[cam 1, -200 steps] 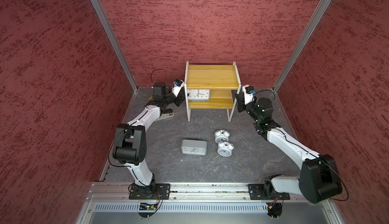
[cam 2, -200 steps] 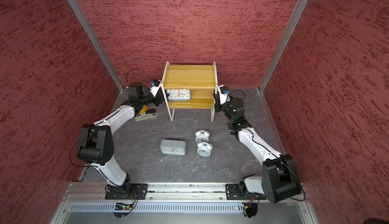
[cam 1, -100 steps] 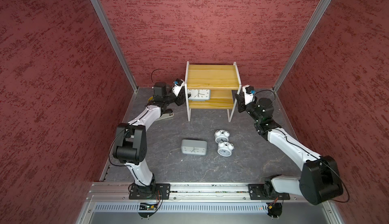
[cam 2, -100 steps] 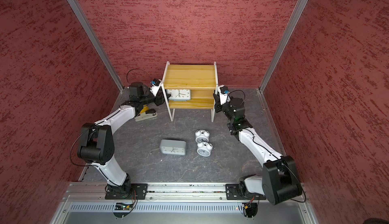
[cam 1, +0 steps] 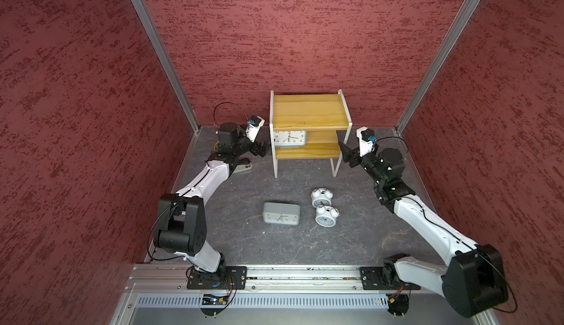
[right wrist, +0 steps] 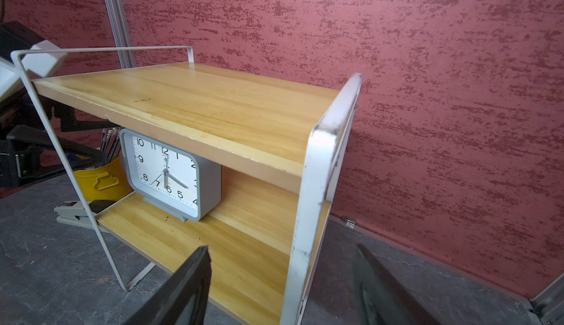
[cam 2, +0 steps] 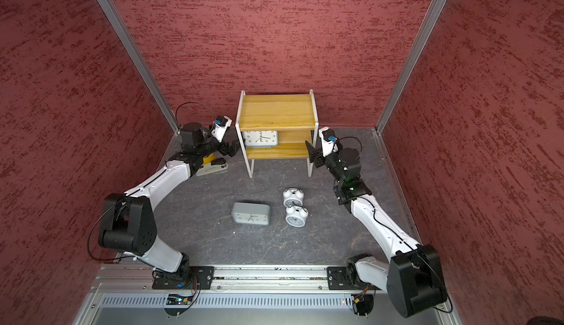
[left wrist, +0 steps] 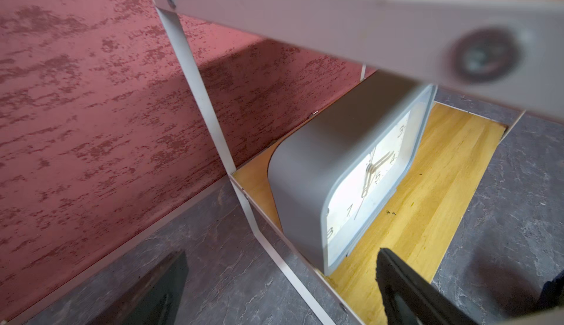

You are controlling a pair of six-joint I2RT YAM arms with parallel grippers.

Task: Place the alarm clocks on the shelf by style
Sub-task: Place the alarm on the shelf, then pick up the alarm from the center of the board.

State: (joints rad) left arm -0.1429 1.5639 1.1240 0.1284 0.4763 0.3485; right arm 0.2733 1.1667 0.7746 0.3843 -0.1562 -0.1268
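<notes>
The job looked about a quarter done to me. One grey rectangular clock (cam 1: 290, 138) stood upright on the lower board of the shelf (cam 1: 309, 109), tucked toward its left end with the white face turned to the front, and the top board was bare. The other three clocks were down on the dark tabletop (cam 1: 232, 235), well in front of the shelf. The second grey clock (cam 1: 281, 213) stood upright, face to the front. Just to its right lay the farther twin-bell clock (cam 1: 320, 197) and the nearer twin-bell clock (cam 1: 326, 216), close against each other, though I could not tell whether they touched. Neither arm carried anything. The left gripper (cam 1: 262, 150) hung just outside the shelf's left side frame at about the height of the lower board, its jaws spread wide and empty. The right gripper (cam 1: 346, 154) sat by the front right leg with its fingers apart. In the right wrist view the white post showed between them, clear of both. By my reckoning the floor-bound grey clock belonged beside its match, where the lower board had open room. The two bell clocks would go together on the top board. A yellow pen cup (right wrist: 100, 180) and a stapler (cam 2: 212, 167) sat behind the left arm and had no part in it.
</notes>
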